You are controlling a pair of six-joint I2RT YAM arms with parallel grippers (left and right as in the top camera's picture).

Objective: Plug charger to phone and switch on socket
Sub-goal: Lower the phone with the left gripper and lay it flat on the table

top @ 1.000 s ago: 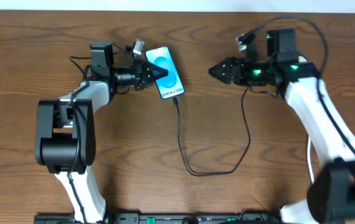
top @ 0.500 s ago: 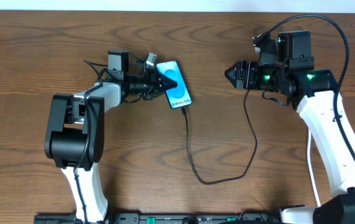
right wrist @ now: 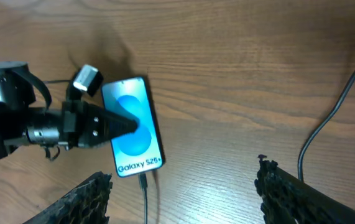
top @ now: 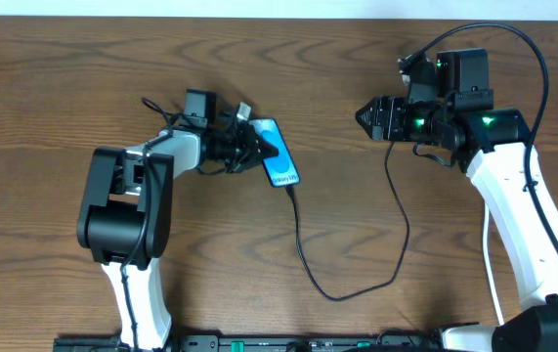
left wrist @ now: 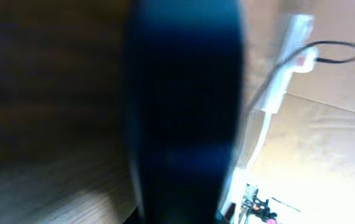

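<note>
The phone point(top: 281, 159) lies tilted left of centre, its blue-cyan screen and "Galaxy" text plain in the right wrist view point(right wrist: 132, 130). My left gripper point(top: 259, 147) is shut on the phone's left side, its dark fingertips over the screen point(right wrist: 118, 123). The charger's thin black cable point(top: 303, 259) runs from the plug tip at the phone's lower end point(right wrist: 143, 182), loops toward the front and rises toward my right arm. Its adapter is hidden. My right gripper point(top: 366, 115) is open and empty right of the phone point(right wrist: 186, 199). A blurred white strip with a red mark, the socket point(left wrist: 283, 81), shows only in the left wrist view.
The brown wooden table point(top: 54, 78) carries the scene. The middle of the left wrist view is filled by the dark blurred phone point(left wrist: 183, 112). Thick black arm wiring point(top: 513, 39) arcs over my right wrist. A dark rail point(top: 288, 342) runs along the front edge.
My left gripper has moved right with the phone, which has turned and dragged the cable loop along. My right arm shifted right and slightly to the front a second ago and has stayed still since.
</note>
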